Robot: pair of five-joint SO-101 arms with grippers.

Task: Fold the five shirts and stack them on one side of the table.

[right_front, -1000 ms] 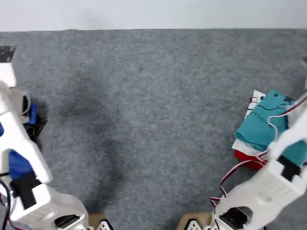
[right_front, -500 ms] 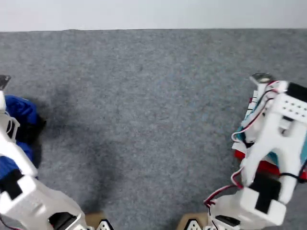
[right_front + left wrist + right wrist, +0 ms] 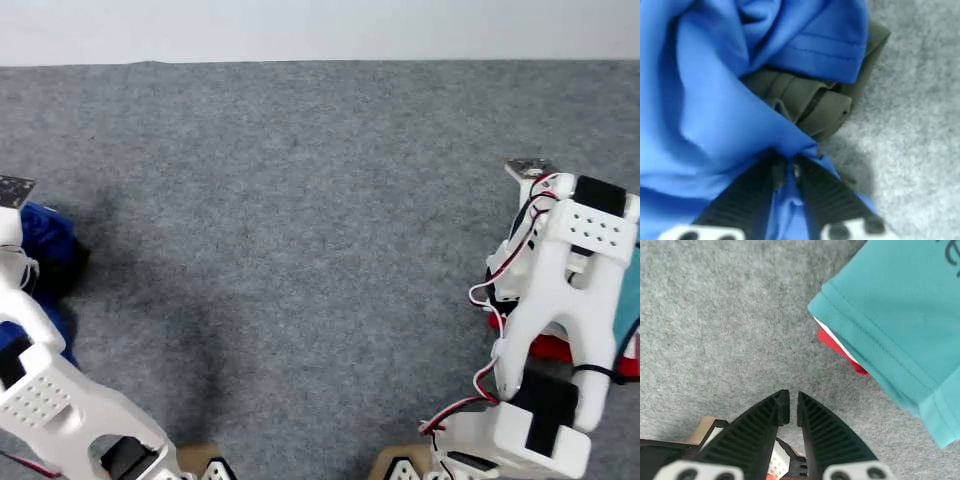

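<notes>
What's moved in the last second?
The right gripper swung left across the shirt stack to just beside it, so the arm now hides most of it from above. The left gripper drew back toward its base, uncovering more of the blue shirt. The stack stayed put.

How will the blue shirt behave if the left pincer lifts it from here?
Likely floppy: the blue shirt bunches into soft folds where the left pincer pinches it. It should drape rather than hold shape. It may drag the olive garment touching it.
</notes>
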